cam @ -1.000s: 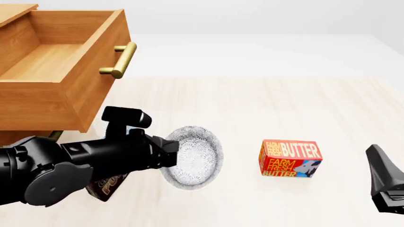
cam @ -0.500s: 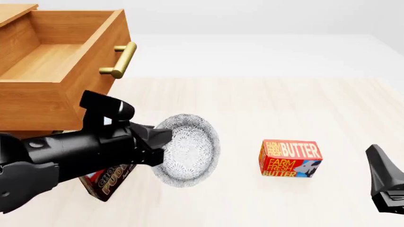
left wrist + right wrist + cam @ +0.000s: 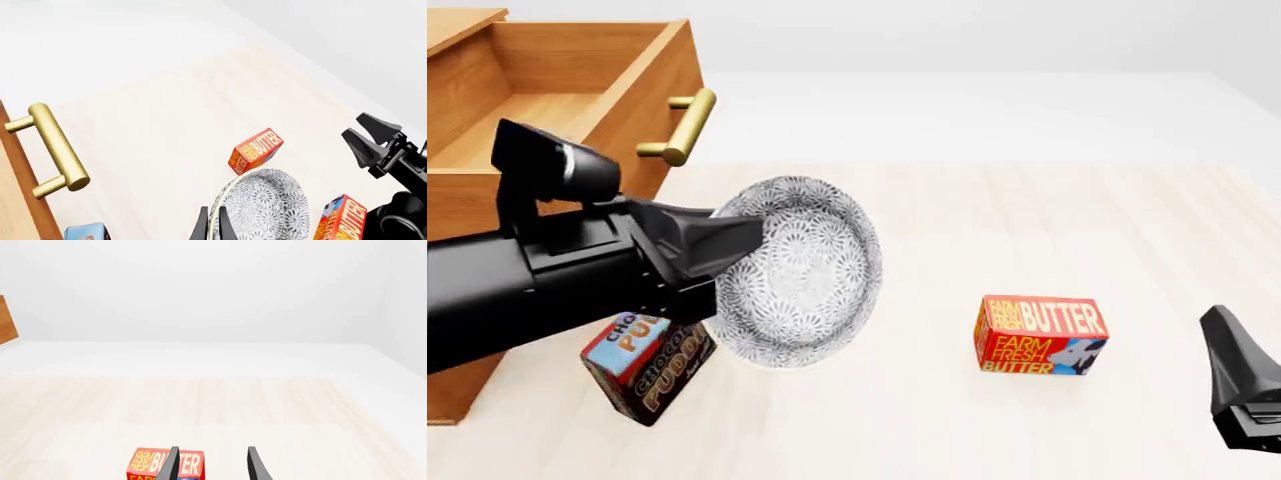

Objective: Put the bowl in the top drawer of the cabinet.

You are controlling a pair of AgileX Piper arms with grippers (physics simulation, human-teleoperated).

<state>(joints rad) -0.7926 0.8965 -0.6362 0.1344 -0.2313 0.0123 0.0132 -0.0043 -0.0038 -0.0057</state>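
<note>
Fingers, left: the left gripper (image 3: pixel 727 262) is clamped on the rim of the bowl (image 3: pixel 798 270); in the left wrist view its two dark fingertips (image 3: pixel 202 230) pinch the rim edge with only the wall of the bowl (image 3: pixel 263 207) between them.
Fingers, right: the right gripper (image 3: pixel 212 465) has its two fingers spread apart with nothing between them; in the front view it sits low at the table's right edge (image 3: pixel 1244 385), well apart from the bowl.
Bowl: carried in the air, tipped on its side so the patterned inside faces the front camera; it hangs just in front of the open drawer's corner, not inside it.
Top drawer: the top drawer (image 3: pixel 521 130) stands pulled out, its wooden interior open to view; its brass handle (image 3: pixel 681 128) sticks out beside the upper rim of the bowl, and also shows close up in the left wrist view (image 3: pixel 57 150).
Cabinet: the cabinet (image 3: pixel 454 370) shows only as a light-brown edge beneath the drawer at far left.
Butter box: a red and yellow butter box (image 3: pixel 1041 335) lies on the table (image 3: pixel 988 220) to the right of the bowl, apart from it, and shows just beyond the right gripper's fingers (image 3: pixel 163 465).
Pudding box: a chocolate pudding box (image 3: pixel 647 365) stands tilted below the left arm, near the bowl's lower rim.
</note>
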